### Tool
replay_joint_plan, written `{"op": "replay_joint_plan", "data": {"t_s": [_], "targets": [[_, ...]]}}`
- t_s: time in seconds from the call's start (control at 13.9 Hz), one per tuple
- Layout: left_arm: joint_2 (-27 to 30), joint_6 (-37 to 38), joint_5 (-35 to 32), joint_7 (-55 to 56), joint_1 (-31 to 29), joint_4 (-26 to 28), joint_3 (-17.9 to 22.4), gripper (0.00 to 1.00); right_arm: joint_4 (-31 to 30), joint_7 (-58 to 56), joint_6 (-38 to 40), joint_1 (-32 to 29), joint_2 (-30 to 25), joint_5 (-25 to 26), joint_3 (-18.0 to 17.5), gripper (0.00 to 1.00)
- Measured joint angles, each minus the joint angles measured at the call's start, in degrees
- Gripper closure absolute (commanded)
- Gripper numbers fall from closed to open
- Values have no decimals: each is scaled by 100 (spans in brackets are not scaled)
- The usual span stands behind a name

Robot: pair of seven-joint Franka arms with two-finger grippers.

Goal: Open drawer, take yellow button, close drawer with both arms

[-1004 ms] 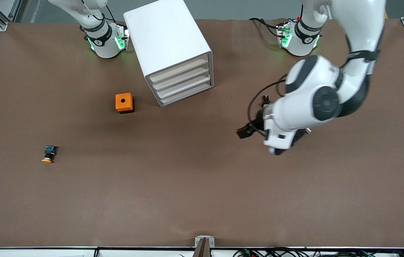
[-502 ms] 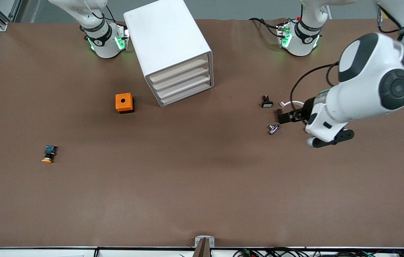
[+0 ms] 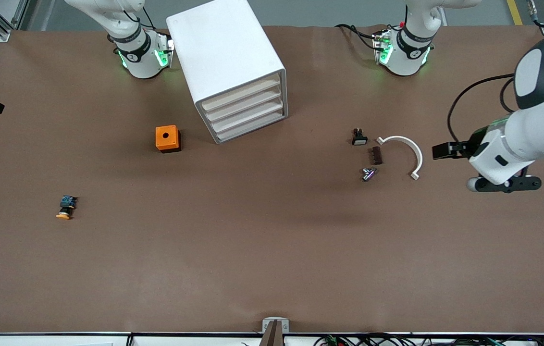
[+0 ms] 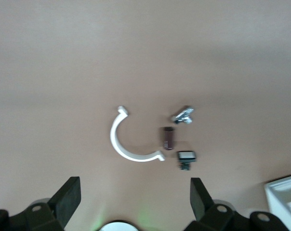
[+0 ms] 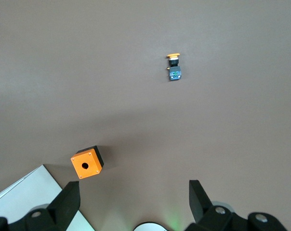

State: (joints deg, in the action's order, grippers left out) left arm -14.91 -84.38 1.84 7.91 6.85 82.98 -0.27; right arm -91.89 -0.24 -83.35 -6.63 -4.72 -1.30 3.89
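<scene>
The white cabinet (image 3: 226,57) stands near the right arm's base with all four drawers shut; the drawer (image 3: 241,93) is the topmost. The button (image 3: 64,207), orange cap and black body, lies on the table toward the right arm's end, nearer the front camera than the orange cube (image 3: 167,138); it also shows in the right wrist view (image 5: 174,66). My left gripper (image 3: 445,150) is open and empty, up over the table at the left arm's end (image 4: 134,199). My right gripper (image 5: 131,202) is open and empty, high over the table by the cube (image 5: 86,163).
A white curved part (image 3: 404,149), a brown piece (image 3: 376,155), a small metal part (image 3: 368,173) and a small black-and-white part (image 3: 359,138) lie together toward the left arm's end. They show in the left wrist view around the white curved part (image 4: 131,142). A cabinet corner (image 4: 285,192) shows there.
The left arm has swung away from the cabinet toward its own end of the table, uncovering the small parts. The cabinet, cube and button have not moved.
</scene>
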Motion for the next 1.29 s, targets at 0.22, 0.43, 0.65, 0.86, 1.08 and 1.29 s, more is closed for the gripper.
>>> {"op": "replay_joint_plan", "data": {"t_s": [0.22,0.43,0.65,0.86,1.08,1.29], "targets": [[225,-500,-128,-306,20,524,257,0,-26,0,0,91,-9,0,-18,0],[581,-1264,-180,-330,23,1294,275,0,-31,-3,20,179,-37,0,-25,0],[1003,-1445,-193,-387,15,1622,286,0,-79,-1,58,361,-116,0,-26,0],[1385,-1127,-196,-435,13,1509,289,0,-95,-1,75,370,-134,0,5,0],[1493,-608,-201,-435,-14,1160,309,0,-100,-1,104,370,-134,0,34,0],[1494,-225,-202,-435,-26,802,312,0,-104,-3,136,285,-134,3,64,0]]}}
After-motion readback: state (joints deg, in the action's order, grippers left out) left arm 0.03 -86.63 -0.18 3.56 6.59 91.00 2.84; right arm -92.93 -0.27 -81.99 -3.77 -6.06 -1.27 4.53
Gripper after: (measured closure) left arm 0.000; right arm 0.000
